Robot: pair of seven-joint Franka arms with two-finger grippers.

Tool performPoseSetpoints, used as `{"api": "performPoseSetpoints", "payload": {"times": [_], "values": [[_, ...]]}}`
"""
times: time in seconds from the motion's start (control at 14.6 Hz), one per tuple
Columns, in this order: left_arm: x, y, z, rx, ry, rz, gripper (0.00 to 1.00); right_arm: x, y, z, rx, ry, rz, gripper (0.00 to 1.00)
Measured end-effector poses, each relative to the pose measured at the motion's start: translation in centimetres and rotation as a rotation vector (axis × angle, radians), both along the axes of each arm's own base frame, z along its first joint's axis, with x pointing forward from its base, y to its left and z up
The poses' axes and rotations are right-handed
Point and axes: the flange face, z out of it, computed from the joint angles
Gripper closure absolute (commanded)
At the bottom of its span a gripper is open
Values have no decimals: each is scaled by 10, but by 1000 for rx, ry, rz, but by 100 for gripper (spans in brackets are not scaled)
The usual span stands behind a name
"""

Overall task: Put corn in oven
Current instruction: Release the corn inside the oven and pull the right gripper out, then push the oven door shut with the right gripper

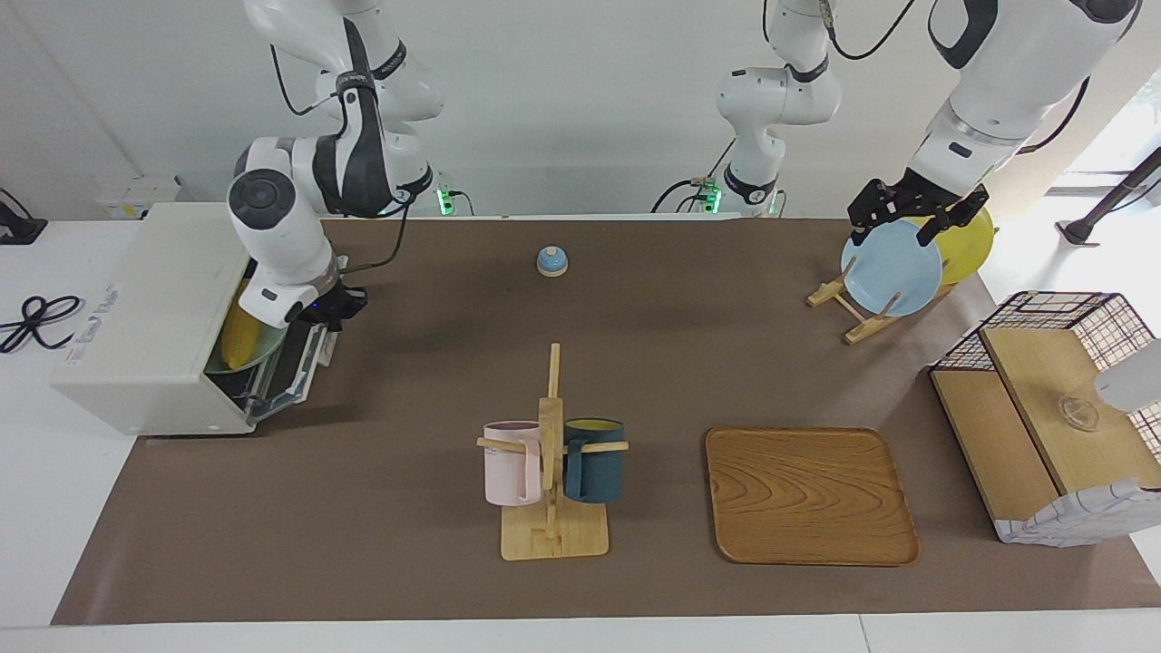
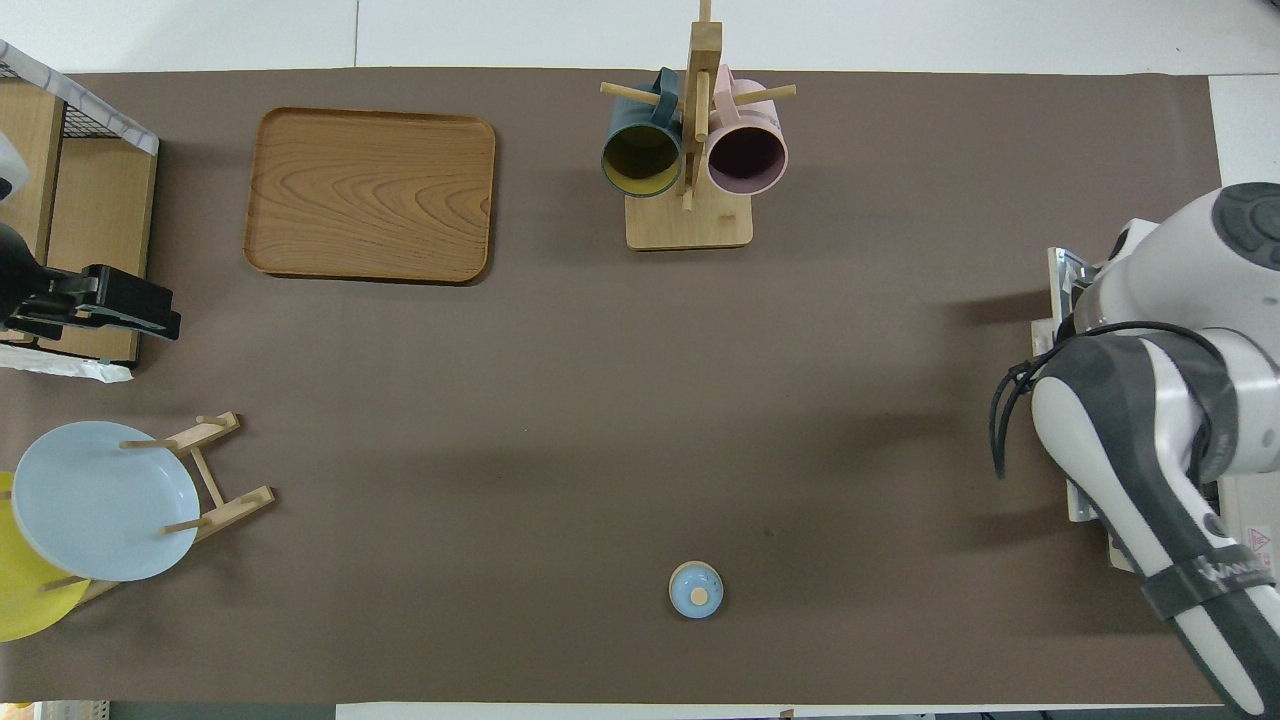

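The oven stands at the right arm's end of the table, its glass door tilted about halfway up and still well open. Through the remaining gap I see a strip of the yellow corn lying on a pale green plate inside. My right gripper is shut and sits against the door's upper edge. In the overhead view the right arm covers most of the oven, and the corn is hidden. My left gripper waits open above the plate rack, with nothing in it.
A small blue bell sits mid-table near the robots. A wooden mug rack holds a pink and a dark blue mug. A wooden tray lies beside it. A blue plate and a yellow plate stand in a rack, next to a wire shelf.
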Motion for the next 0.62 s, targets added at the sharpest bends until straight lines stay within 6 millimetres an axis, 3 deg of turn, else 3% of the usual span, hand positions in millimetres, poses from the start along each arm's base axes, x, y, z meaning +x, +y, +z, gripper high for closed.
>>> {"api": "performPoseSetpoints", "payload": {"times": [0.14,0.27,0.62], "values": [[0,0,0,0,0,0,0,-2,-30,24,-3,-9,0,100],[0,0,0,0,0,0,0,-5,-52,35,-9,-17,4,100],[0,0,0,0,0,0,0,-6,-66,41,-9,-20,26,100]]}}
